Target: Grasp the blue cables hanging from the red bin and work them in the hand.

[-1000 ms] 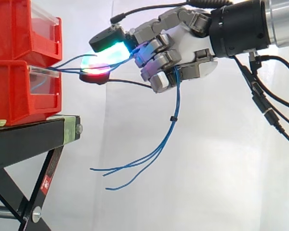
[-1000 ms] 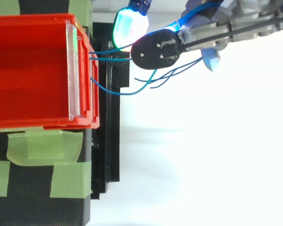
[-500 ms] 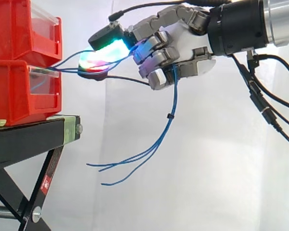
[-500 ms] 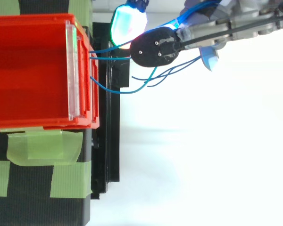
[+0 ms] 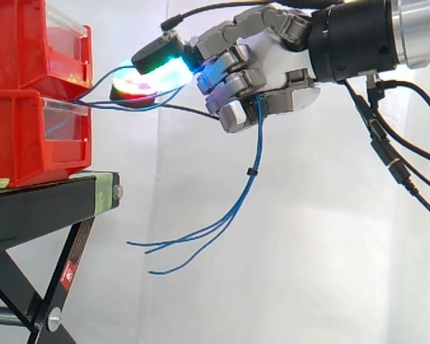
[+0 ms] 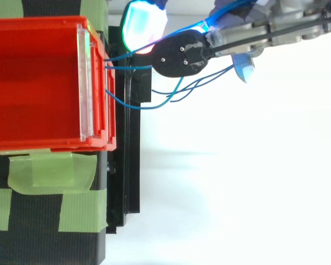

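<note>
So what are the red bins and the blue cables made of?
Red bins: probably hard plastic, smooth and slightly shiny, with a clear front panel. Blue cables: likely thin wire in plastic coating; they bend and droop in soft curves.

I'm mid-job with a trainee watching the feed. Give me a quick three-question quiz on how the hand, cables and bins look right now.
1. Short answer: in the side view, how many red plastic bins are stacked on the black metal stand?
2. True or false: the robot hand is open and clear of the thin blue cables.
3. Multiple choice: the cables' loose ends A) lie on the stand, B) hang free in the air below the hand, C) sit inside a bin.

Key: 1. Two. 2. False: its fingers are curled round the cables. 3. B.
</note>
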`<state>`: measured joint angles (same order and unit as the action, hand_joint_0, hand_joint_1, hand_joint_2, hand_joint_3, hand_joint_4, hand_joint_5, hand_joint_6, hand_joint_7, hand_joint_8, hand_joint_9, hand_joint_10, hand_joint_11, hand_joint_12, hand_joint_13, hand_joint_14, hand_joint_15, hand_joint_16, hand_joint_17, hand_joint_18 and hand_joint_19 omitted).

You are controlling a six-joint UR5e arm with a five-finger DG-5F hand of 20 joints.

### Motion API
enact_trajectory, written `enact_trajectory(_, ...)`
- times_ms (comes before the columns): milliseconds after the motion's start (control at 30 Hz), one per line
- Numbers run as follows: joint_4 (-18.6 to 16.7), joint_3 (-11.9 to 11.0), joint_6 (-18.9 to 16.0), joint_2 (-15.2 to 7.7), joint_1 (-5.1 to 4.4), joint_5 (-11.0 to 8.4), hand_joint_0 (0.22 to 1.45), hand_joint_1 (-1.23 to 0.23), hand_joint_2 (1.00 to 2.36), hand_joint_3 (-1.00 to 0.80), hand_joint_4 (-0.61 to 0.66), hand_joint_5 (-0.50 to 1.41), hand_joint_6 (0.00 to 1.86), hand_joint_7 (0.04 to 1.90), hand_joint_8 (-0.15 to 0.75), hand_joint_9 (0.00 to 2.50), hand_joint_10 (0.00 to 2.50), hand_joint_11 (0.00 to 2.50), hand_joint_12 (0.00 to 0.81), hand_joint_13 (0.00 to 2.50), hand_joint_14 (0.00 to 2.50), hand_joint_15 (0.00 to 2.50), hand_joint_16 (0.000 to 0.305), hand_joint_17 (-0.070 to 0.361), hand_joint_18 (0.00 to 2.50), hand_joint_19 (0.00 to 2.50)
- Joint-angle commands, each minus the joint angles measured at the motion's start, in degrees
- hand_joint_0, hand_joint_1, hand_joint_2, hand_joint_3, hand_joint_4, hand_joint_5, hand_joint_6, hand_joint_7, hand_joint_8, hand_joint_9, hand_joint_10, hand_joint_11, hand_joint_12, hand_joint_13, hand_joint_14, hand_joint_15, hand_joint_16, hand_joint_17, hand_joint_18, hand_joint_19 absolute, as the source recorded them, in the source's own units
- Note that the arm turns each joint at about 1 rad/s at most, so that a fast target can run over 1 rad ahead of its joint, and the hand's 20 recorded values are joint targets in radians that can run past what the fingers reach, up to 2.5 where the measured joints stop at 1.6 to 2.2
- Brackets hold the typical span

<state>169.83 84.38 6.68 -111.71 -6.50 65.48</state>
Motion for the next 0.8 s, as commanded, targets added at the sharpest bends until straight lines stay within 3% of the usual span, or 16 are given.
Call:
enact_trajectory(0, 0.0, 0.1, 0.0, 0.0, 0.0, 0.0, 1.31, -0.7, 1.18, 0.45, -0.05, 0.23, 0.25, 1.27, 0.649, 1.84, 2.5, 2.5, 0.73, 2.1, 2.5, 2.0, 0.21, 0.158, 2.5, 0.59)
enact_trajectory(267, -0.1, 0.0, 0.0, 0.0, 0.0, 0.0, 1.28, -0.69, 1.28, 0.44, 0.0, 0.27, 0.3, 1.25, 0.649, 1.84, 2.5, 2.5, 0.73, 2.1, 2.5, 2.0, 0.21, 0.158, 2.5, 0.59)
enact_trajectory(300, -0.1, 0.0, -0.1, 0.0, 0.0, 0.0, 1.27, -0.68, 1.32, 0.44, -0.01, 0.26, 0.44, 1.24, 0.649, 1.84, 2.5, 2.5, 0.73, 2.1, 2.5, 2.0, 0.21, 0.158, 2.5, 0.59)
enact_trajectory(367, -0.2, 0.0, -0.2, 0.0, 0.0, 0.0, 1.24, -0.67, 1.45, 0.45, -0.03, 0.17, 0.99, 1.13, 0.649, 1.84, 2.5, 2.5, 0.73, 2.1, 2.5, 2.0, 0.21, 0.158, 2.5, 0.59)
enact_trajectory(533, -0.1, 0.0, -0.4, 0.0, 0.0, 0.7, 1.26, -0.68, 1.44, 0.54, -0.04, 0.15, 1.0, 1.1, 0.649, 1.84, 2.5, 2.5, 0.73, 2.1, 2.5, 2.0, 0.21, 0.158, 2.5, 0.59)
enact_trajectory(767, -0.1, 0.0, -1.1, 0.0, 0.0, 1.05, 1.26, -0.68, 1.45, 0.53, -0.03, 0.19, 0.9, 1.09, 0.649, 1.84, 2.5, 2.5, 0.73, 2.1, 2.5, 2.0, 0.21, 0.158, 2.5, 0.59)
